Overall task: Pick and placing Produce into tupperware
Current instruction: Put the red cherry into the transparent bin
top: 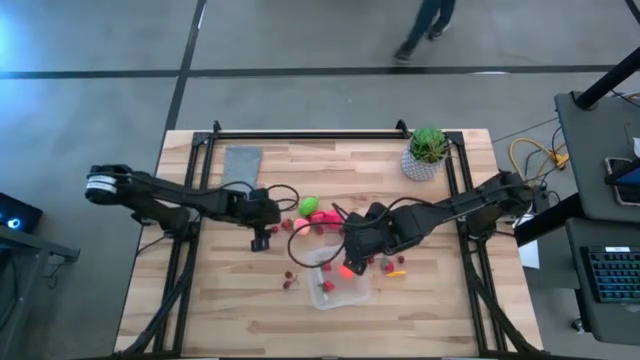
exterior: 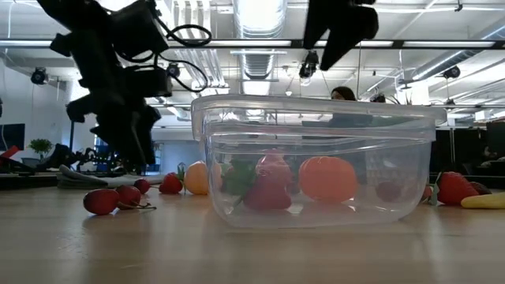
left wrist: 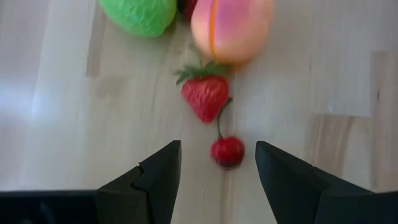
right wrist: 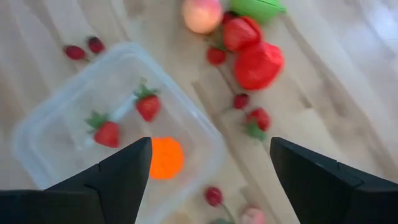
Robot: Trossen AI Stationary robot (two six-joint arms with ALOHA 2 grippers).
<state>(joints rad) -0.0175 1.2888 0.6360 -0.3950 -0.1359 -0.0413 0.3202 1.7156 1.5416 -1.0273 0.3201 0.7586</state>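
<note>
Right gripper [right wrist: 208,177] above the clear tupperware [top: 338,290], fingers spread wide, nothing between them. Inside the tupperware: an orange round piece [right wrist: 165,157] and two strawberries [right wrist: 147,104] (the low view shows them through the clear wall). The tupperware sits on the wooden worktop [top: 230,320], toward its front middle.

Left gripper [left wrist: 217,180] low over the worktop, just left of the loose produce; fingers partly apart, empty, with a cherry [left wrist: 227,151] lying in line with the gap. Ahead of it a strawberry [left wrist: 205,96], then a peach-coloured piece [left wrist: 231,28] and a green piece [left wrist: 140,14].

More red pieces scattered around the tupperware. Potted plant [top: 428,152] at the far right corner; grey cloth [top: 242,163] at far left.
</note>
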